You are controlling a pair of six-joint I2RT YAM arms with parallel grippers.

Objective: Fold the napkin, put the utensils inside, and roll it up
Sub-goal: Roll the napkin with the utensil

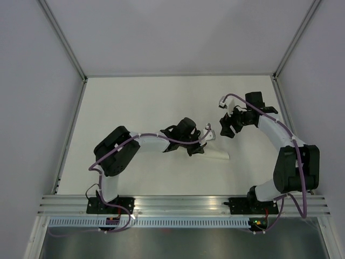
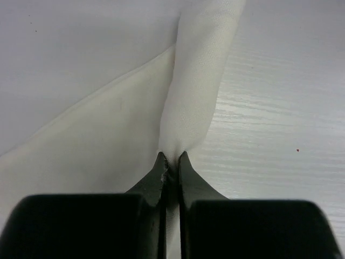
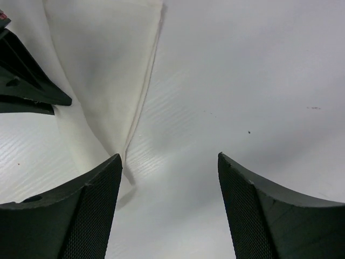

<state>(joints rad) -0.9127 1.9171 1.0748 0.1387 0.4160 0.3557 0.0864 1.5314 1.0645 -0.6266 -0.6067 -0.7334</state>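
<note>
The white napkin (image 2: 194, 81) lies on the white table, one fold of it drawn up into a ridge. My left gripper (image 2: 171, 159) is shut on that ridge, partway along it. In the top view the left gripper (image 1: 195, 147) is at the table's middle, with a bit of napkin (image 1: 218, 155) showing beside it. My right gripper (image 3: 168, 159) is open and empty above the table, its left finger next to the napkin's edge (image 3: 102, 65). In the top view it (image 1: 226, 128) hovers to the right of the left gripper. No utensils are in view.
The left gripper's dark fingers (image 3: 27, 89) show at the upper left of the right wrist view, close to the right gripper. Grey walls with metal frame posts (image 1: 70, 54) enclose the table. A rail (image 1: 183, 202) carries both arm bases at the near edge.
</note>
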